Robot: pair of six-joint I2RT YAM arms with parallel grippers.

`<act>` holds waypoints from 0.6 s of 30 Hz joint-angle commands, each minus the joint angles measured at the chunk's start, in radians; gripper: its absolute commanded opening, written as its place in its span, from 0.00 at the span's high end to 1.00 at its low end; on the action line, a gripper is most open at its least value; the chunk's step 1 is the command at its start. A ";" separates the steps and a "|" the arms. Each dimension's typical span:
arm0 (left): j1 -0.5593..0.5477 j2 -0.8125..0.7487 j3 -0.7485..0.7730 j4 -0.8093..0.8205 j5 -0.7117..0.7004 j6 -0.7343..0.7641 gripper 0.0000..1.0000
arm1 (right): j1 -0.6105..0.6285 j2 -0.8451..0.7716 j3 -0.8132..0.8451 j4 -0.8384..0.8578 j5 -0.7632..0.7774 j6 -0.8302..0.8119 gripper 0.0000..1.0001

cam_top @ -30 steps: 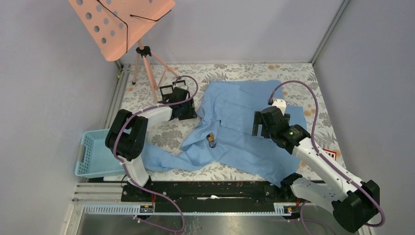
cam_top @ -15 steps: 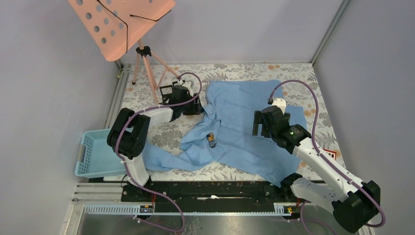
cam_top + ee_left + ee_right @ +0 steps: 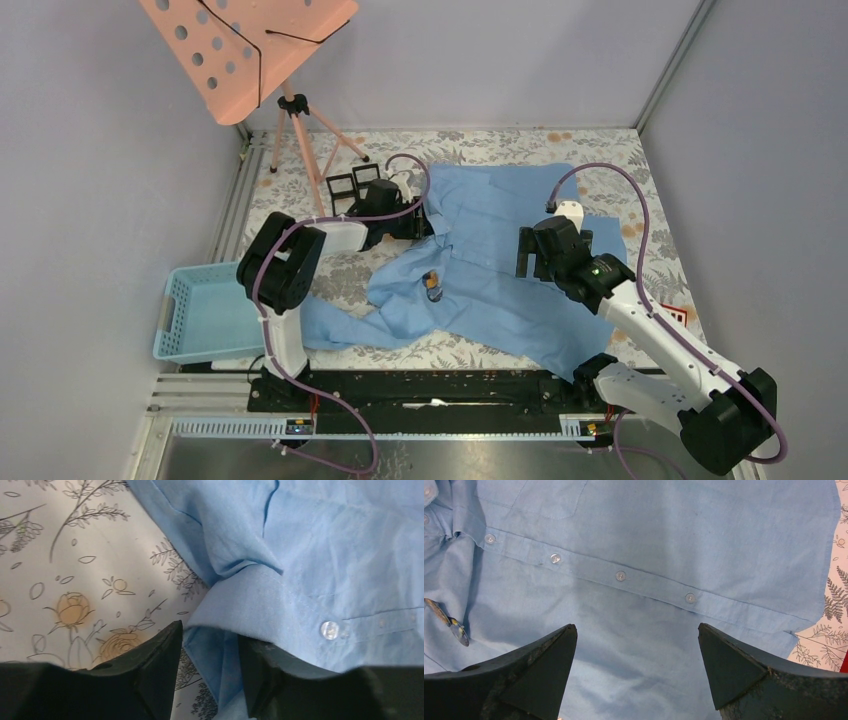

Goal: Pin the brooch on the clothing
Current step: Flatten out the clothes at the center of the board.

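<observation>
One brooch [image 3: 432, 286] lies on top of the one light blue shirt [image 3: 500, 215], on the spread fabric toward the near edge, its long axis running roughly near-to-far. It sits between the two arms, to the left of the right gripper [image 3: 530, 264], which hovers over the button placket with jaws wide apart and empty. The left gripper [image 3: 210, 677] looks slightly nearer but is busy: its fingers straddle a fold at the shirt's edge. Whether they pinch it I cannot tell. The free right arm seems better placed to reach leftward. One basket [image 3: 170, 310] and one music stand [image 3: 250, 50] stand aside.
</observation>
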 commanded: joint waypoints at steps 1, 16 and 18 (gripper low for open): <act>-0.009 0.001 0.019 0.118 0.069 -0.022 0.55 | 0.007 0.000 0.036 -0.010 0.033 -0.018 0.01; -0.031 -0.277 -0.012 -0.145 -0.454 0.146 1.00 | 0.008 -0.001 0.034 -0.013 0.032 -0.016 0.01; -0.031 -0.303 -0.006 -0.194 -0.539 0.180 1.00 | 0.008 0.021 0.030 0.000 0.014 -0.005 0.01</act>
